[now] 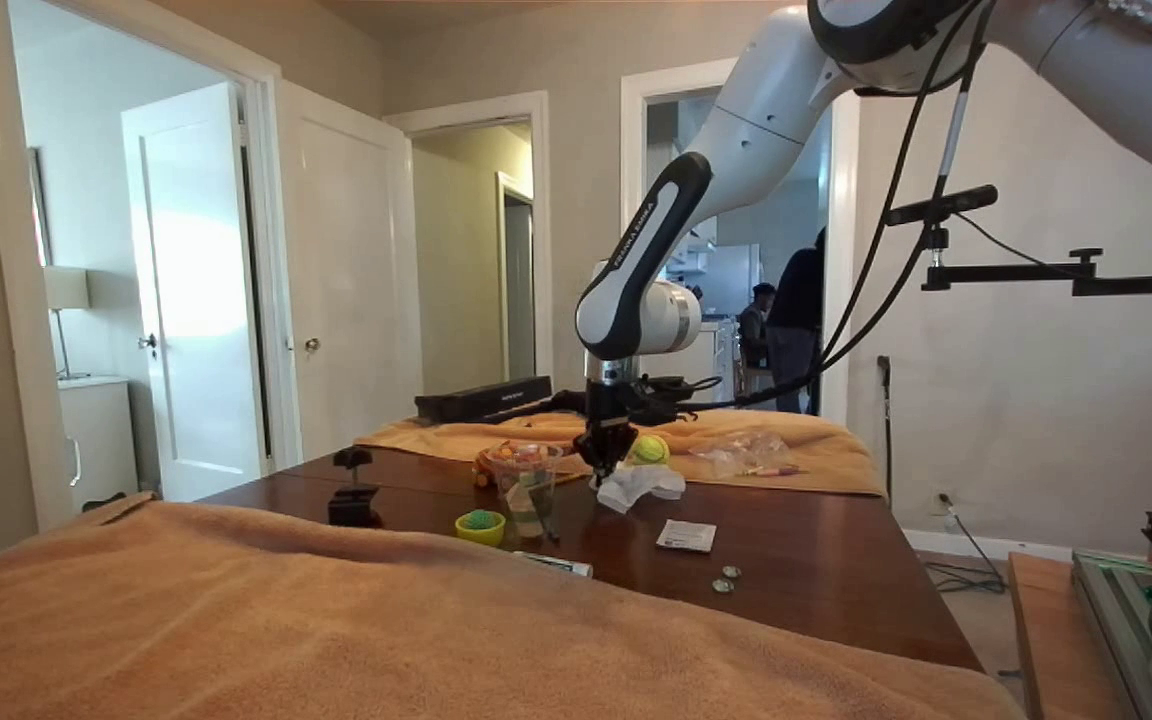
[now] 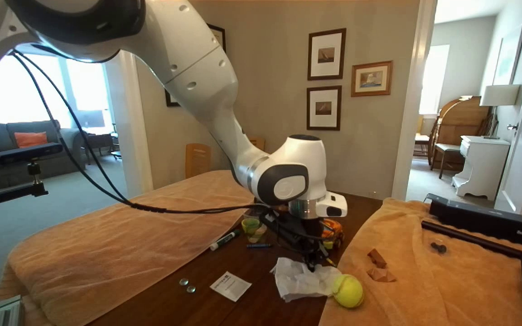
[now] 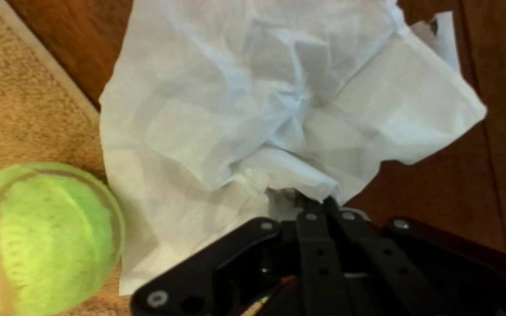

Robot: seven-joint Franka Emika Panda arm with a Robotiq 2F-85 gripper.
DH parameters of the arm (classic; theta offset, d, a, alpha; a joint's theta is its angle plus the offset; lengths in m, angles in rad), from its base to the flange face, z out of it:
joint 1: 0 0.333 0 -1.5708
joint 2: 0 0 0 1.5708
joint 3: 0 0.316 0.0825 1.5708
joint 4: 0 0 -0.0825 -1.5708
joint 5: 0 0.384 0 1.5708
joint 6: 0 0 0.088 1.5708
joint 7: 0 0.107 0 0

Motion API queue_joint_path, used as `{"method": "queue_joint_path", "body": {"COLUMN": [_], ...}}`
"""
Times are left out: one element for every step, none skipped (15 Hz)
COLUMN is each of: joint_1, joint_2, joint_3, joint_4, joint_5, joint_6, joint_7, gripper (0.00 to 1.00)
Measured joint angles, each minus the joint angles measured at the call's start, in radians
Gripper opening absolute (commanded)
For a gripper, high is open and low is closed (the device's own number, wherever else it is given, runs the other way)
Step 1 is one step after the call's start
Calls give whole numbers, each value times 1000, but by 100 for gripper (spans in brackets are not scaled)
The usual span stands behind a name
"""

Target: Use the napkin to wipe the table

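Note:
The napkin is crumpled, white and thin. It lies on the dark brown glossy table in both exterior views, as napkin (image 1: 642,486) and napkin (image 2: 299,284) on table (image 1: 816,560) and table (image 2: 261,310). In the wrist view the napkin (image 3: 244,114) is spread and rumpled over the table (image 3: 446,197), one corner reaching the tan cloth. My gripper (image 3: 323,202) has its fingers together on a fold at the napkin's near edge. The gripper points down in both exterior views, at gripper (image 1: 599,476) and gripper (image 2: 311,266). The fingertips are partly hidden by the fold.
A tennis ball (image 2: 348,291) sits beside the napkin at the tan cloth (image 2: 406,299). A flat pale packet (image 2: 230,286) and glass beads (image 1: 724,586) lie nearby. A clear cup (image 1: 526,470), a yellow cup (image 1: 480,532), a marker (image 2: 224,240) and an orange toy (image 2: 332,232) stand around.

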Motion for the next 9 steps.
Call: {"method": "queue_joint_path", "body": {"joint_1": [-12, -20, -24, -27, -28, -28, -28, -27, -26], "joint_2": [5, 11, 17, 22, 27, 33, 39, 43, 45], "joint_3": [-1, -1, 2, 7, 15, 26, 40, 55, 71], "joint_4": [5, 12, 20, 28, 36, 43, 50, 56, 58], "joint_5": [0, 0, 1, 1, 1, 1, 1, 1, 1], "joint_6": [12, 21, 26, 29, 35, 43, 51, 55, 57], "joint_7": [0, 0, 0, 0, -1, -2, -2, -3, -5], "gripper": [0, 0, 0, 0, 0, 0, 0, 0, 0]}}
